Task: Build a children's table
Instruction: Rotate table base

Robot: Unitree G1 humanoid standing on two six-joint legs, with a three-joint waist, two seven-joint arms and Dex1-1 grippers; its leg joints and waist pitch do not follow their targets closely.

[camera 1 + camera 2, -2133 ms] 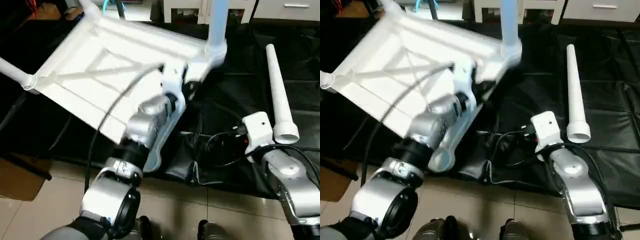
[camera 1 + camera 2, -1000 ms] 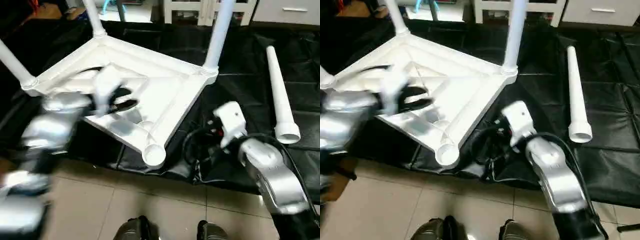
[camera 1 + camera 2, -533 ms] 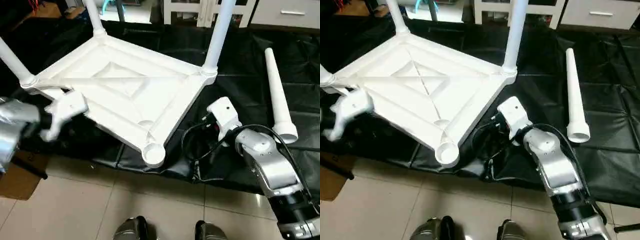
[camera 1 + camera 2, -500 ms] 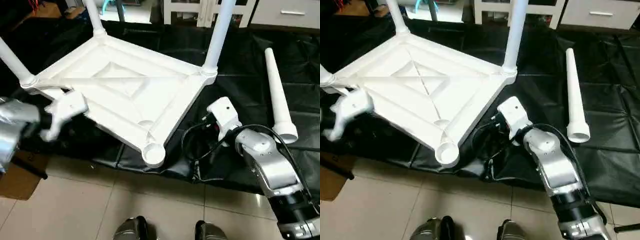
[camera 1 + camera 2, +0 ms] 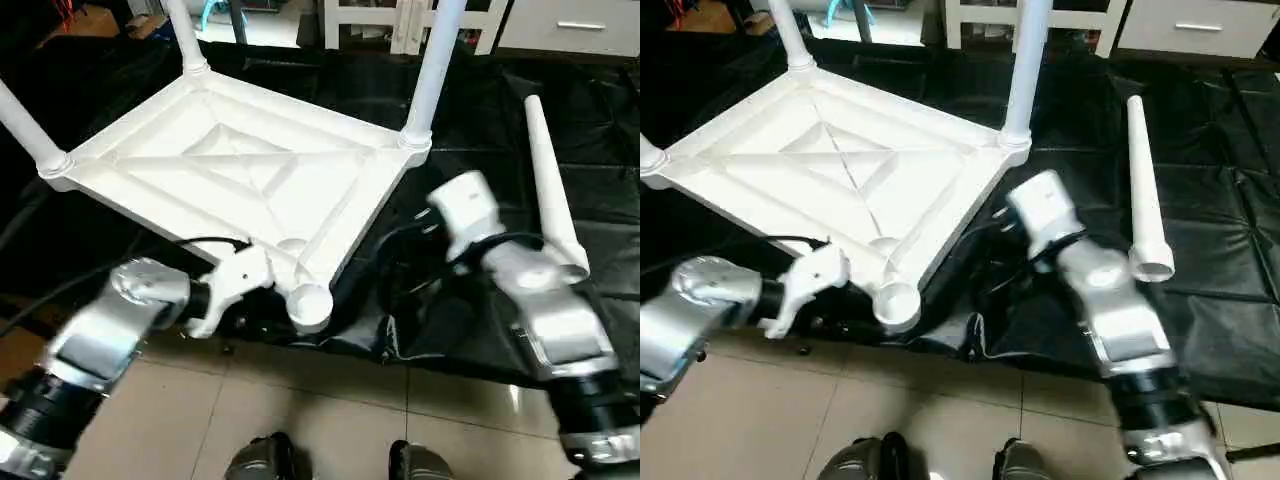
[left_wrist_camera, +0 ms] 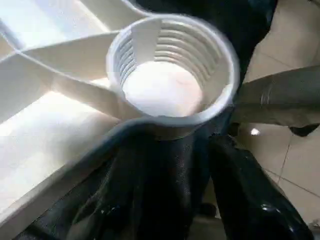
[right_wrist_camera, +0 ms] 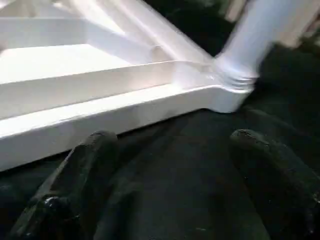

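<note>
The children's table lies upside down on a black mat, its X-ribbed white top facing up. Three legs stand in its corner sockets; one is the right-corner leg. The near corner socket is empty, and its threaded inside faces the left wrist camera. My left gripper is open, with a black finger on each side of that socket's base. A loose leg lies on the mat at the right. My right gripper is open wide and holds nothing. It hangs low over the mat beside the table's edge.
The black mat covers a raised work table under the children's table, with bare floor tiles in front. Black cables loop on the mat near my right forearm. White furniture stands behind.
My left arm has swung from the table's left edge to the near empty socket. My right arm has risen a little, to the right.
</note>
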